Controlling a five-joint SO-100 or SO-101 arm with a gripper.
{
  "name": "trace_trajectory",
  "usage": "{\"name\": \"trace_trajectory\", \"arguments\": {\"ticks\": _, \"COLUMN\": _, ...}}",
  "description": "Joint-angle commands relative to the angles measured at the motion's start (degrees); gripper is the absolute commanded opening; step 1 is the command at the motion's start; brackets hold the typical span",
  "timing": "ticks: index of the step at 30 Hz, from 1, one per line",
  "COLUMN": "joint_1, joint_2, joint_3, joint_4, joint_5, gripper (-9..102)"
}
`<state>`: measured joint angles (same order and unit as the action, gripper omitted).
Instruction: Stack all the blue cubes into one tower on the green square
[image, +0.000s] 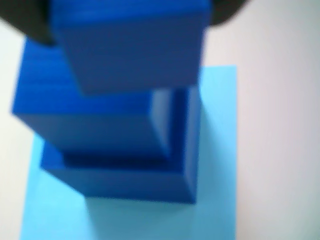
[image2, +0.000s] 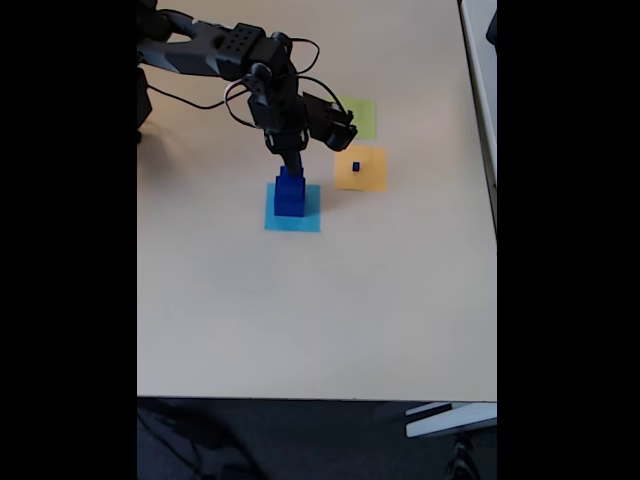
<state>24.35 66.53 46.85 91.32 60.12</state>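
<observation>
Upper centre of the fixed view, the black two-finger gripper (image2: 290, 168) sits directly atop the stepped dark blue cube tower (image2: 289, 195), which stands on the flat light blue paper square (image2: 305, 222), not the pale yellow-green square (image2: 362, 116) up-right of it. Jaws look clamped on the top dark blue cube (image: 135, 45), though wrist view is blurred. One tiny blue cube (image2: 354, 167) sits on the orange square (image2: 368, 176), right of gripper.

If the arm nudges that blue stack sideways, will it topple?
Probably the tower on the light blue square slides or sheds its upper cubes. It looks rigid but loosely stacked, and the steps sit off-centre in the wrist view. The paper beneath may slip too.
</observation>
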Motion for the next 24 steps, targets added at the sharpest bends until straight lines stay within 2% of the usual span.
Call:
{"name": "trace_trajectory", "arguments": {"ticks": 1, "joint_1": -3.16, "joint_2": 0.7, "joint_3": -13.36, "joint_4": 4.75, "joint_5": 3.96, "gripper": 1}}
{"name": "trace_trajectory", "arguments": {"ticks": 13, "joint_1": -15.64, "joint_2": -13.01, "joint_3": -30.06, "joint_4": 5.54, "joint_5": 24.61, "gripper": 1}}
{"name": "trace_trajectory", "arguments": {"ticks": 24, "joint_1": -21.71, "joint_2": -21.27, "joint_3": -28.04, "joint_4": -2.99, "joint_5": 32.61, "gripper": 0}}
